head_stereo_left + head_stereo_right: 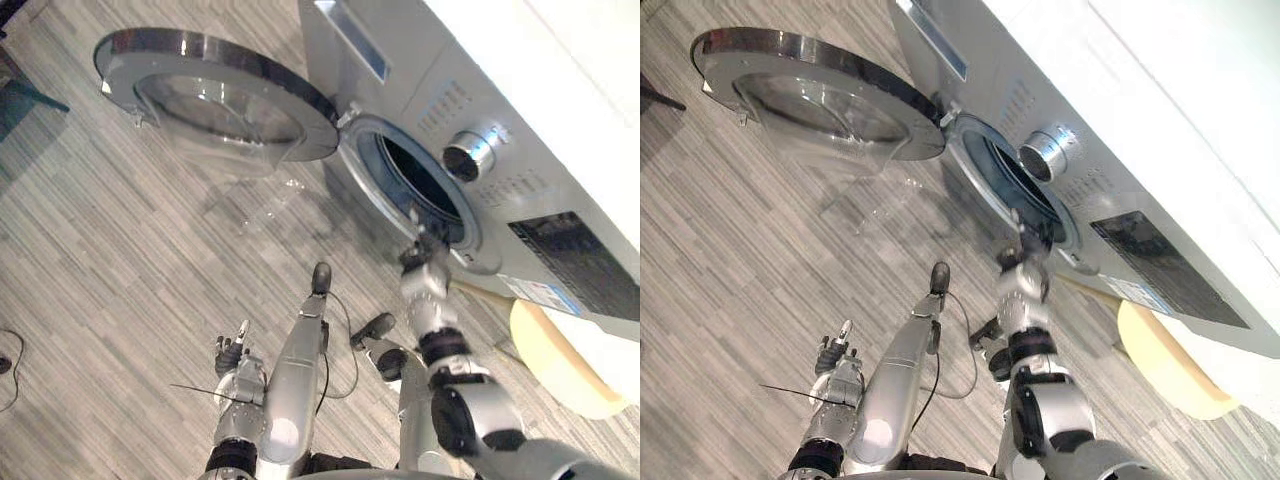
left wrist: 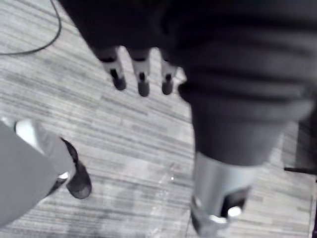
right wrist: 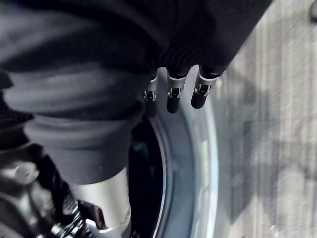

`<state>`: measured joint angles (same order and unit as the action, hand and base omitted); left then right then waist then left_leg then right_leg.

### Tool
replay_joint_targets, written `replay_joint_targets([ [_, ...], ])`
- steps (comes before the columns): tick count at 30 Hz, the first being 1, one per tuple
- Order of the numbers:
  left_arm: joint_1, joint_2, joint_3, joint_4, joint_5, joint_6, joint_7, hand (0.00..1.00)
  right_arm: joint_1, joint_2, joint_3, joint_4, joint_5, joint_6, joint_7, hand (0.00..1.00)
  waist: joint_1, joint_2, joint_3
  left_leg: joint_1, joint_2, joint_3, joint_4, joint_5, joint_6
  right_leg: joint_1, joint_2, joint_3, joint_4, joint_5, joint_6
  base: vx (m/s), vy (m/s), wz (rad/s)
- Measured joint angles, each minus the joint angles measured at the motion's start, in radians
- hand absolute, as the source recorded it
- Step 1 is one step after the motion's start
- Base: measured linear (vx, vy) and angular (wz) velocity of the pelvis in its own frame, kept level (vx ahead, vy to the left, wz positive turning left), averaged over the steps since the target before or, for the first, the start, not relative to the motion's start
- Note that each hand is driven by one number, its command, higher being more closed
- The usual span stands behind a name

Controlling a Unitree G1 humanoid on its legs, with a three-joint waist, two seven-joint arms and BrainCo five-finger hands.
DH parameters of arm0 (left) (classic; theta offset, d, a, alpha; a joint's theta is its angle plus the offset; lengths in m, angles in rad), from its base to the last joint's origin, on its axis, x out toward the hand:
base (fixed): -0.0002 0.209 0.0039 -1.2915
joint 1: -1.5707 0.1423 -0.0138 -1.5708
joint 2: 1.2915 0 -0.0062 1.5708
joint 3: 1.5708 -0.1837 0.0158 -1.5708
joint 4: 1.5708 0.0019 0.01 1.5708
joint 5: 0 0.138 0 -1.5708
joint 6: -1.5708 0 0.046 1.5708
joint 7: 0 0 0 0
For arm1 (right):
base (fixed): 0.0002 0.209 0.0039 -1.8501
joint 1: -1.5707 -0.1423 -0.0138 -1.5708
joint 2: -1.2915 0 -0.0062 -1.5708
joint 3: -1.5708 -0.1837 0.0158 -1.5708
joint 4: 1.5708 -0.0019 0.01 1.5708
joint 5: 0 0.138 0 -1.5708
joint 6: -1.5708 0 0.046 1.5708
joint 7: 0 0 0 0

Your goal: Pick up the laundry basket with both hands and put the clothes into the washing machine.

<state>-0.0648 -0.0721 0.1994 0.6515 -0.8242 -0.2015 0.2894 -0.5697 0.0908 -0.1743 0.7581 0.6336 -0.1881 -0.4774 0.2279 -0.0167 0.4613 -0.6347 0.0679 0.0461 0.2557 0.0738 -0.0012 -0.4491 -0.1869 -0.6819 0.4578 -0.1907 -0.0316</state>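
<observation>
The silver washing machine (image 1: pixel 520 120) stands at the upper right with its round door (image 1: pixel 220 95) swung wide to the left. Its dark drum opening (image 1: pixel 420 180) faces me. My right hand (image 1: pixel 425 262) is at the lower rim of that opening. In the right wrist view its fingers (image 3: pixel 173 96) hang relaxed over the chrome rim (image 3: pixel 193 163), holding nothing, with the dark drum (image 3: pixel 146 168) beside them. My left hand (image 1: pixel 232 352) hangs low at the lower left over the floor. Its fingers (image 2: pixel 142 79) are straight and empty.
A cream rounded chair seat shows at the right, below the machine's front panel, partly cut off. The open door juts out over the grey wood-look floor (image 1: pixel 120 260). A chrome dial (image 1: pixel 470 153) sticks out of the panel.
</observation>
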Motion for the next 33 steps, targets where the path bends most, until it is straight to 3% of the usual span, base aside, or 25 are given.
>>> replay_joint_targets([
  [5, 0.010, 0.041, 0.001, 0.058, 0.001, 0.012, -0.005, 0.00, 0.209, -0.003, 0.080, 0.012, 0.058, -0.001, 0.082, 0.00, -0.051, -0.013, 0.000, 0.100, -0.006, 0.007, -0.041, 0.010, -0.012, 0.072, -0.004, 0.011, 0.003, -0.012, 0.005, 0.01, -0.045, 0.02],
  [9, 0.015, 0.079, 0.001, 0.089, 0.003, 0.025, -0.012, 0.00, 0.359, -0.020, 0.104, 0.011, 0.058, 0.001, 0.138, 0.00, -0.085, -0.053, 0.003, 0.196, -0.013, 0.018, -0.077, 0.016, -0.021, 0.135, -0.011, 0.030, 0.010, -0.030, 0.006, -0.01, -0.051, -0.01],
  [15, 0.057, 0.096, 0.032, 0.144, 0.033, 0.047, -0.041, 0.00, 0.535, -0.047, 0.024, -0.010, 0.053, 0.003, 0.199, 0.00, -0.112, -0.077, -0.010, 0.339, -0.025, 0.042, -0.134, 0.020, -0.028, 0.237, -0.025, 0.052, 0.014, -0.057, 0.031, 0.01, -0.039, -0.04],
  [17, 0.087, 0.095, 0.086, 0.185, 0.078, 0.059, -0.065, 0.00, 0.596, -0.037, -0.030, 0.002, 0.021, 0.020, 0.223, 0.00, -0.137, -0.093, -0.056, 0.379, -0.026, 0.056, -0.157, 0.021, -0.028, 0.267, -0.025, 0.055, 0.004, -0.062, 0.037, 0.02, -0.013, -0.02],
  [19, 0.103, 0.090, 0.134, 0.230, 0.105, 0.070, -0.072, 0.00, 0.642, -0.020, -0.108, 0.023, 0.011, 0.024, 0.234, 0.00, -0.139, -0.101, -0.104, 0.428, -0.025, 0.085, -0.183, 0.021, -0.028, 0.297, -0.022, 0.071, -0.008, -0.062, 0.037, 0.07, -0.025, -0.24],
  [21, 0.137, 0.065, 0.203, 0.246, 0.164, 0.078, -0.074, 0.00, 0.693, -0.014, -0.197, 0.055, 0.003, 0.032, 0.238, 0.00, -0.140, -0.091, -0.184, 0.491, -0.027, 0.104, -0.225, 0.020, -0.028, 0.337, -0.018, 0.087, -0.032, -0.062, 0.043, 0.09, -0.031, -0.28],
  [25, 0.167, 0.019, 0.278, 0.223, 0.234, 0.082, -0.070, 0.00, 0.736, -0.011, -0.295, 0.055, 0.001, 0.042, 0.238, 0.00, -0.162, -0.057, -0.272, 0.571, -0.033, 0.122, -0.279, 0.020, -0.030, 0.393, -0.016, 0.096, -0.051, -0.069, 0.059, 0.06, -0.020, -0.08],
  [29, 0.266, -0.006, 0.281, -0.099, 0.279, 0.073, -0.064, 0.00, 0.742, -0.012, -0.286, 0.031, -0.009, 0.044, 0.245, 0.00, -0.159, -0.028, -0.307, 0.596, -0.018, 0.121, -0.253, 0.000, -0.046, 0.439, 0.011, 0.100, -0.090, -0.073, 0.064, 0.04, -0.048, -0.05],
  [31, 0.354, -0.001, 0.313, -0.313, 0.387, 0.057, -0.055, 0.00, 0.723, -0.025, -0.278, 0.007, -0.090, 0.045, 0.271, 0.00, -0.155, -0.007, -0.333, 0.599, 0.000, 0.118, -0.194, -0.028, -0.048, 0.476, 0.036, 0.108, -0.131, -0.064, 0.062, 0.05, -0.074, -0.15],
  [33, 0.380, 0.000, 0.335, -0.377, 0.440, 0.040, -0.042, 0.00, 0.704, -0.045, -0.274, 0.012, -0.137, 0.045, 0.274, 0.00, -0.152, 0.012, -0.348, 0.598, 0.004, 0.104, -0.172, -0.032, -0.047, 0.498, 0.049, 0.108, -0.163, -0.049, 0.055, 0.07, -0.042, -0.03],
])
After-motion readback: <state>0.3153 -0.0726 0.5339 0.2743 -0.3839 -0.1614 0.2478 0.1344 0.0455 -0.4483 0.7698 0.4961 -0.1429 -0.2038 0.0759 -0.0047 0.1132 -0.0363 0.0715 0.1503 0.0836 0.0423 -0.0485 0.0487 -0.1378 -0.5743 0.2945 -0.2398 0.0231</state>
